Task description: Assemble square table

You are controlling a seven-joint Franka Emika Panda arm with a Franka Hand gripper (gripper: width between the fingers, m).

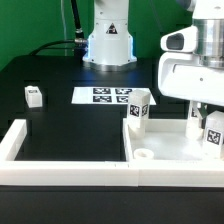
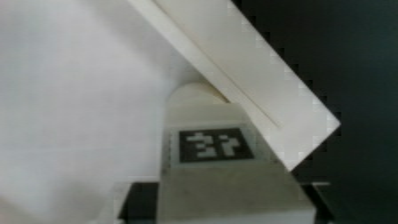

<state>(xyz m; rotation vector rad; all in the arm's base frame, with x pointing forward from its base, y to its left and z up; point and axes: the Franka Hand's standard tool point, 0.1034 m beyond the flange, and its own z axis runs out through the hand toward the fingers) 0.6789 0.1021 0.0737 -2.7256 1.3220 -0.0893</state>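
The square table slab (image 1: 172,152) lies white at the exterior view's lower right, with a round hole near its corner. One tagged leg block (image 1: 137,108) stands upright at its far left corner. My gripper (image 1: 205,118) hangs over the slab's right part, shut on a second tagged leg block (image 1: 213,132). In the wrist view that leg (image 2: 217,140) sits between my dark fingers (image 2: 150,198), tag facing the camera, over the slab's white surface (image 2: 80,100) and next to its raised rim (image 2: 267,85). A third leg block (image 1: 33,96) stands alone on the black table at the left.
The marker board (image 1: 104,96) lies flat behind the slab. The white U-shaped border wall (image 1: 70,172) runs along the front and up the left side. The robot's base (image 1: 108,40) stands at the back centre.
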